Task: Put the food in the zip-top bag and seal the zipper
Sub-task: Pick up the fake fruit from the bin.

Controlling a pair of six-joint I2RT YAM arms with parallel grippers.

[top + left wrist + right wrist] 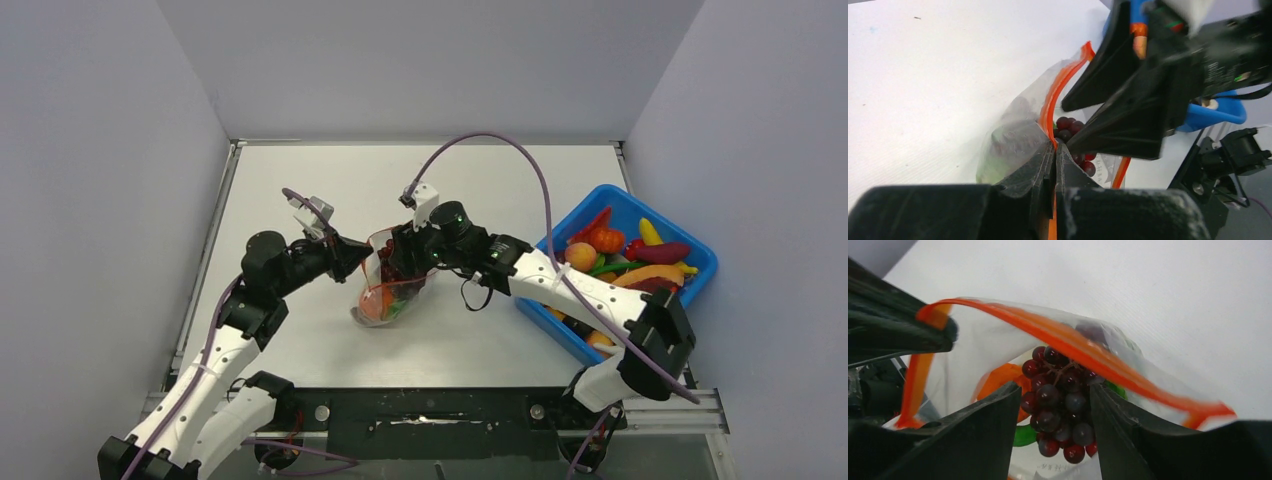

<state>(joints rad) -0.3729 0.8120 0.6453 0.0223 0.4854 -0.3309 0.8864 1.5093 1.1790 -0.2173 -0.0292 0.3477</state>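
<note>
Top external view: zip-top bag point(385, 295) stood mid-frame on the desk point(300, 180), mouth open, between both arms.
Left hand point(1054, 150): clenched on the bag's zipper point(1058, 337) at the mouth's left end.
Right hand point(1054, 400): open above dark grapes point(1058, 415) inside the bag's mouth.
Blue bin point(707, 262): right of frame, holding more toy food point(605, 240).

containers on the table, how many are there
2: the clear zip-top bag mid-table, its rim pinched by the left pincer, grapes inside it, the right pincer open at its mouth; the blue bin at the right edge. None seems hidden.
</note>
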